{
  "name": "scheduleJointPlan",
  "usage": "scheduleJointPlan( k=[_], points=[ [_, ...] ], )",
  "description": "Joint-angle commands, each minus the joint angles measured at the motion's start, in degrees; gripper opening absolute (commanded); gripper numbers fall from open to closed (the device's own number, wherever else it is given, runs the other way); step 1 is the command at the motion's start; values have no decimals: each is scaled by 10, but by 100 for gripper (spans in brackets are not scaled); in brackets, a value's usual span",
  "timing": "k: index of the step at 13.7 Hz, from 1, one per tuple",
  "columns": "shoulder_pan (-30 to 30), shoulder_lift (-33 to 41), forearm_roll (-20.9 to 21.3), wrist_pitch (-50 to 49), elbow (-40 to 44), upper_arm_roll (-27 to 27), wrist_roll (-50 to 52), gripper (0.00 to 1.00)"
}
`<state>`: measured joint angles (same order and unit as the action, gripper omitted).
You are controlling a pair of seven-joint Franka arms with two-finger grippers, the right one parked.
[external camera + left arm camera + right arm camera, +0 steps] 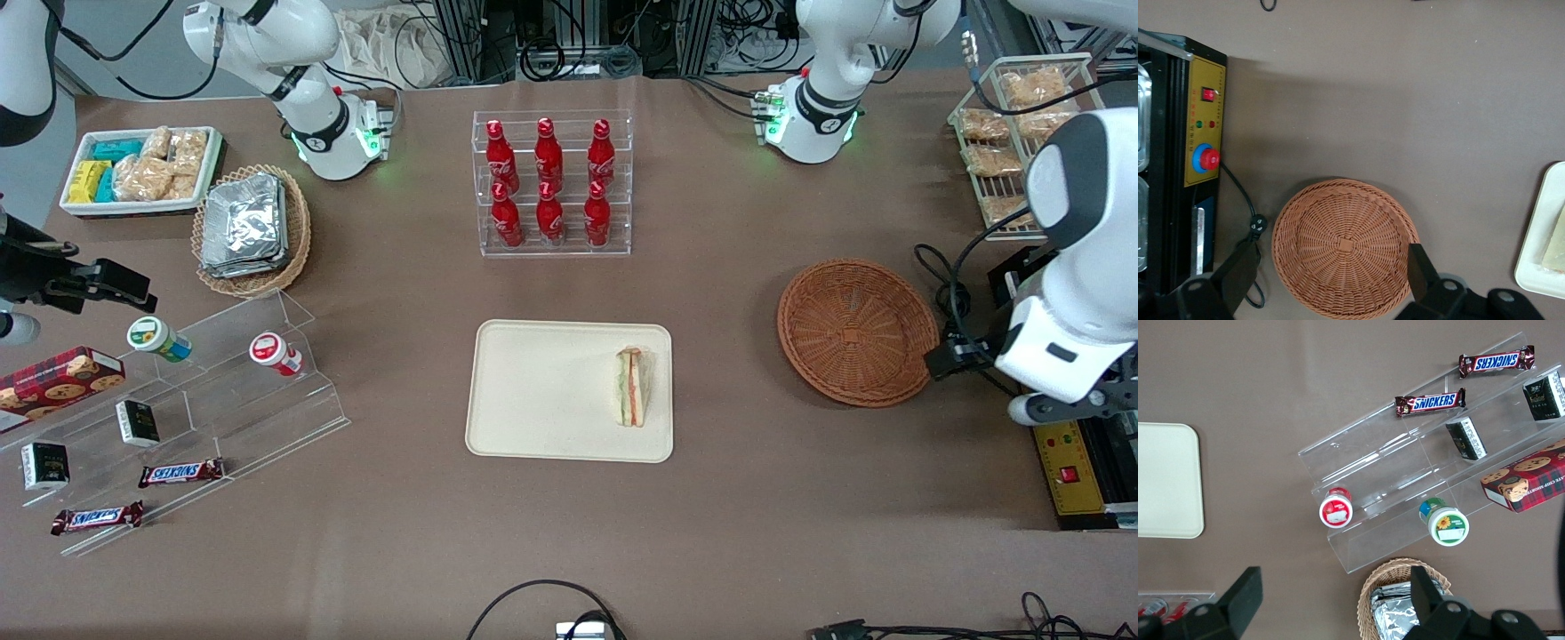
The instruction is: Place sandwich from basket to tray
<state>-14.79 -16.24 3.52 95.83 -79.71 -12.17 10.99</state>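
Wrapped triangular sandwich (632,388) lying on the smooth cream tray (533,391), at the end nearest the round woven wicker basket (855,331), gripper (1328,283) spread wide and holding nothing, above the basket's edge, tray mostly cut off in the wrist view

A: What sits on the brown counter (729,293)?
B: The tray (542,391) in the middle, the basket (855,331) toward the working arm's end, a bottle rack (553,184), and a clear stepped stand (196,409).
A: And the gripper (1328,283)?
B: Above the basket, fingers spread.
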Motion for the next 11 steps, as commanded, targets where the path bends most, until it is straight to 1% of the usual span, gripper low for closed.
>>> scheduleJointPlan(
  k=[1, 2, 3, 6, 9, 11],
  points=[
    [28, 38, -15, -12, -15, 20, -26, 100],
    [48, 49, -25, -14, -16, 36, -45, 100],
    [64, 57, -25, -29, -16, 52, -50, 100],
    [72, 97, -26, -37, -33, 72, -55, 100],
    [116, 135, -27, -79, -43, 122, -57, 100],
    [119, 159, -31, -89, -62, 124, -69, 100]
  ],
)
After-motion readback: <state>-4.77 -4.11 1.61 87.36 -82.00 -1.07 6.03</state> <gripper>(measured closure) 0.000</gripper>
